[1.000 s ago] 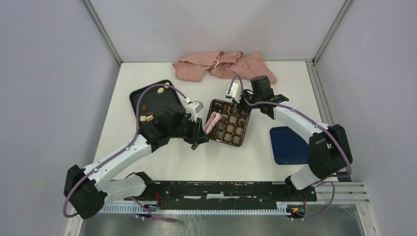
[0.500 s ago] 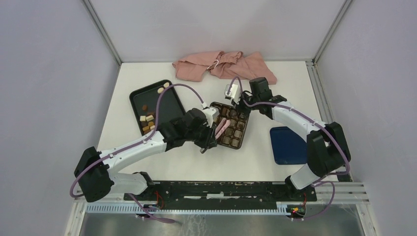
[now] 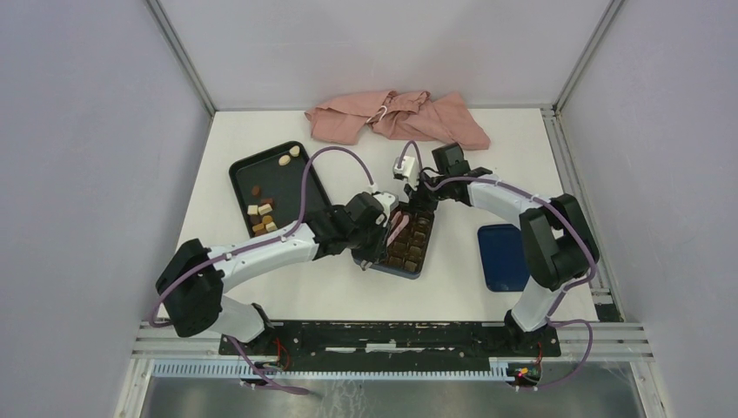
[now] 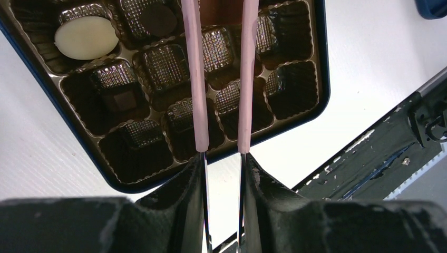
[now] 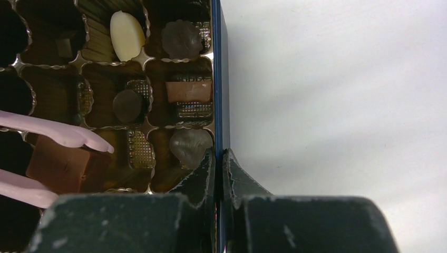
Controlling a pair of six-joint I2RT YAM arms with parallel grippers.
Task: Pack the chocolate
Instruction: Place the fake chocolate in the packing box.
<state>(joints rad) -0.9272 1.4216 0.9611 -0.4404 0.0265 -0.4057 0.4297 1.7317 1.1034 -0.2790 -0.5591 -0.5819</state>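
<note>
Here we see the left fingers [image 4: 184,184] clamped on pink tongs [image 4: 192,79], whose tips pinch a light brown chocolate [image 5: 55,163] over the box [image 5: 217,79]. The right fingers [image 5: 203,176] grip the box's blue wall. More chocolates [image 3: 261,218] lie on the black tray [image 3: 270,174] to its left.

The white worktop [image 3: 522,157] bears a blue box [image 3: 419,246], black tray [image 3: 261,170] left of it, blue lid [image 3: 500,257] right, pink cloth [image 3: 396,122] behind.

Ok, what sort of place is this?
Probably a robotics lab test cell: a white table walled by grey panels on aluminium posts, two arms bolted to a black rail, with a chocolate box as prop.
</note>
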